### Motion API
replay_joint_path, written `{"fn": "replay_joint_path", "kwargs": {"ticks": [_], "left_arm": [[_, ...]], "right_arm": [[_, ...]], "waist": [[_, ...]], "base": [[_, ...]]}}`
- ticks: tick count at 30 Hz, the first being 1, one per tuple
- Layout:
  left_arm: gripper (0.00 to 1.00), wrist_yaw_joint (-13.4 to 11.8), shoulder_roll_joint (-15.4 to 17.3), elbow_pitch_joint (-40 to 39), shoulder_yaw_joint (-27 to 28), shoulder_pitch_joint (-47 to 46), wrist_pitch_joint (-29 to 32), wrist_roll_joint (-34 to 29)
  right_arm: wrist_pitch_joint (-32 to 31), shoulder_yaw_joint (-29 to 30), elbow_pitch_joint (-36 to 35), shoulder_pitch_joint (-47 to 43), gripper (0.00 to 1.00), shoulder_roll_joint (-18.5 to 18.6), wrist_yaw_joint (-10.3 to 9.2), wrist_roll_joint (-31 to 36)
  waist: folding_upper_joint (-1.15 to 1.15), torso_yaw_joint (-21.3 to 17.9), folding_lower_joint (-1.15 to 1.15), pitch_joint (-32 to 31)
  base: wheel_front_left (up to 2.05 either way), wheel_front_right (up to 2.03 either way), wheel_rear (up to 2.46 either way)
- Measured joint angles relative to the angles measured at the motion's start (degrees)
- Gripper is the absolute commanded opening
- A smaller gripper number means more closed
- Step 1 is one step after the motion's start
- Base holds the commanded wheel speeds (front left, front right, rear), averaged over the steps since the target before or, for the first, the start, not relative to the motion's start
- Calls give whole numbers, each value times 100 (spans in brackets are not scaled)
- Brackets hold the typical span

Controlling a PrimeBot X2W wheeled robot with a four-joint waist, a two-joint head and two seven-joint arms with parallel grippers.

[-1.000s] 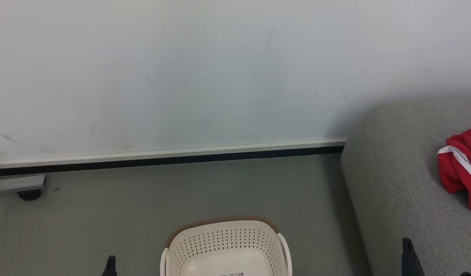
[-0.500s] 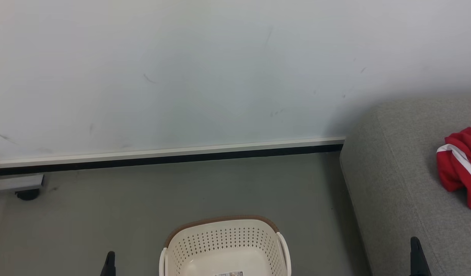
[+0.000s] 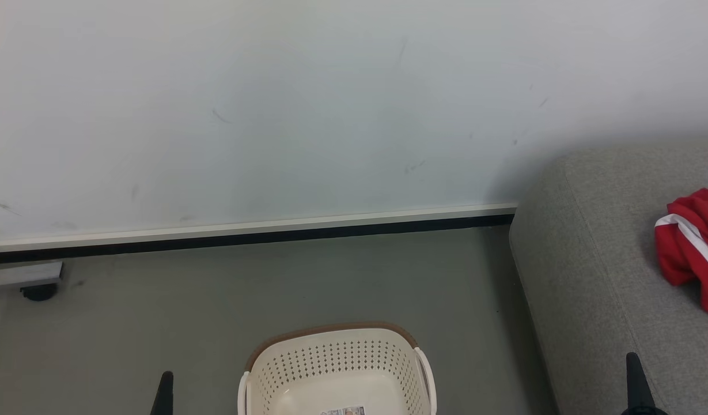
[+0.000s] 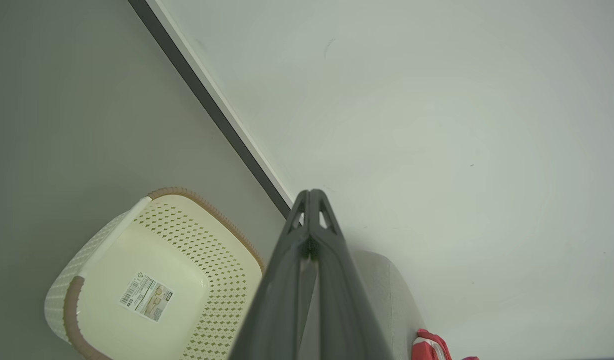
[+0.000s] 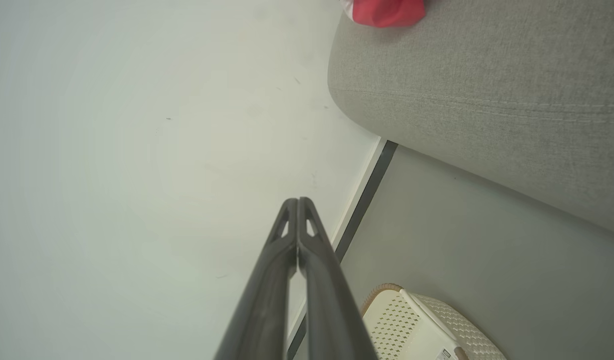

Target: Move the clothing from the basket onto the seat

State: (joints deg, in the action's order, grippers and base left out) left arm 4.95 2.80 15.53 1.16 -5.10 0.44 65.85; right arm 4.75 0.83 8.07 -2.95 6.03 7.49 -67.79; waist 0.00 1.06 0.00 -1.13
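Observation:
The cream basket (image 3: 336, 363) with a brown rim stands on the floor at the bottom middle of the head view; its inside holds just a label sticker (image 4: 147, 297). Red clothing (image 3: 691, 248) with white stripes lies on the grey seat (image 3: 590, 276) at the right. My left gripper (image 3: 165, 397) is at the basket's left, fingers pressed together, holding nothing (image 4: 310, 196). My right gripper (image 3: 636, 380) hangs in front of the seat's near side, also shut and empty (image 5: 298, 202). The basket (image 5: 416, 325) and the clothing (image 5: 384, 11) also appear in the right wrist view.
A pale wall (image 3: 273, 115) with a white and black baseboard (image 3: 250, 233) runs behind the basket. A grey object on a dark caster (image 3: 28, 282) sits by the wall at far left. Grey floor (image 3: 215, 300) surrounds the basket.
The head view has drifted slightly, so the scene sits a little higher. My right gripper's tip has shifted to the right in that view. The clothing and basket stayed put.

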Motion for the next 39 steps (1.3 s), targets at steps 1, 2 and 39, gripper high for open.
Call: {"fn": "replay_joint_path", "kwargs": {"ticks": [1, 2, 39], "left_arm": [[0, 1, -1, 3, 1, -3, 8, 47], [0, 2, -1, 5, 2, -6, 20, 105], [0, 177, 1, 56, 53, -231, 477, 1891]], "right_arm": [[-14, 11, -4, 1, 0, 1, 0, -58], [-22, 18, -5, 1, 0, 4, 0, -113], [-408, 315, -91, 112, 0, 48, 0, -2086]], "waist": [[0, -2, 0, 2], [0, -4, 0, 4], [0, -72, 0, 81]], "base": [[0, 0, 0], [0, 0, 0], [0, 0, 0]]}}
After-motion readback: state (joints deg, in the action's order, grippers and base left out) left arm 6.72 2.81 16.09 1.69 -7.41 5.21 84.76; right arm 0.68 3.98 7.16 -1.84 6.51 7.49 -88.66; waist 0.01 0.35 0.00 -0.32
